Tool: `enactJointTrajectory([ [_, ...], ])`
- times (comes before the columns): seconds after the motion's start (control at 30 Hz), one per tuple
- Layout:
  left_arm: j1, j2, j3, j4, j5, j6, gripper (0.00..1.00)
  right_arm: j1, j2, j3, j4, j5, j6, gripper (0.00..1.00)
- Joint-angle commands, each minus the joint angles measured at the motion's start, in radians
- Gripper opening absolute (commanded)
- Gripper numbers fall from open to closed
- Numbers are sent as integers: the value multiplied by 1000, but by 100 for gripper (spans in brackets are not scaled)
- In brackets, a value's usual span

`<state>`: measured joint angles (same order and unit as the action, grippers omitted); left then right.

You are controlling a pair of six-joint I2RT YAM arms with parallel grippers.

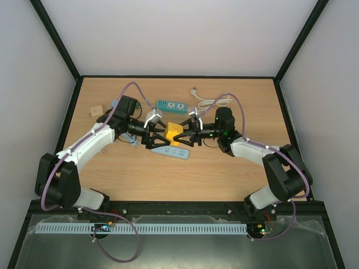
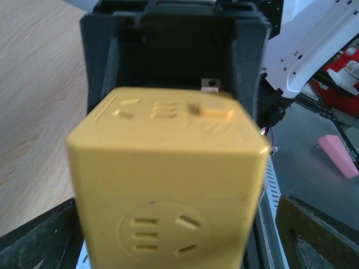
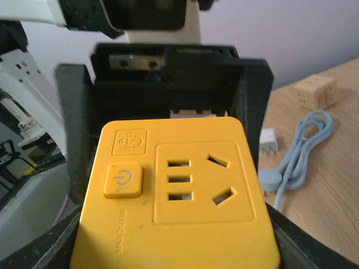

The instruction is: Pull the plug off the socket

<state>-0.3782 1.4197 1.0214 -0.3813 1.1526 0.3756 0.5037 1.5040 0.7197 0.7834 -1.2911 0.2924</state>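
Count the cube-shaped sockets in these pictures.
2: a yellow cube between the left claw and right claw, mid-table; a small beige cube lying far left. Others may be hidden.

Two arms, the left arm (image 1: 90, 143) and the right arm (image 1: 252, 148), carry one pincer each: left pincer (image 1: 166, 136), right pincer (image 1: 179, 136). Two cubes: one yellow cube socket (image 1: 173, 133), one beige cube socket (image 1: 96, 110). Two strips lie on the surface (image 1: 224, 174): green power strip (image 1: 170, 105), pale blue power strip (image 1: 171, 151). Two loose cables: white cable (image 1: 208, 103), pale blue cable (image 3: 297, 159).
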Motion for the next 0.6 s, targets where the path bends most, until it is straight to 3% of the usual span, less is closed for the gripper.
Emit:
enactJointTrajectory([
  [0.0, -2, -28, 17, -22, 70, 23, 92, 11, -34, 29, -120, 8, -124, 1],
  [0.33, -22, -17, 8, -25, 87, 37, 76, 18, -28, 27, -35, 14, -32, 1],
  [0.57, -24, -19, 3, -29, 69, 45, 59, 18, -24, 28, -13, 15, -13, 2],
])
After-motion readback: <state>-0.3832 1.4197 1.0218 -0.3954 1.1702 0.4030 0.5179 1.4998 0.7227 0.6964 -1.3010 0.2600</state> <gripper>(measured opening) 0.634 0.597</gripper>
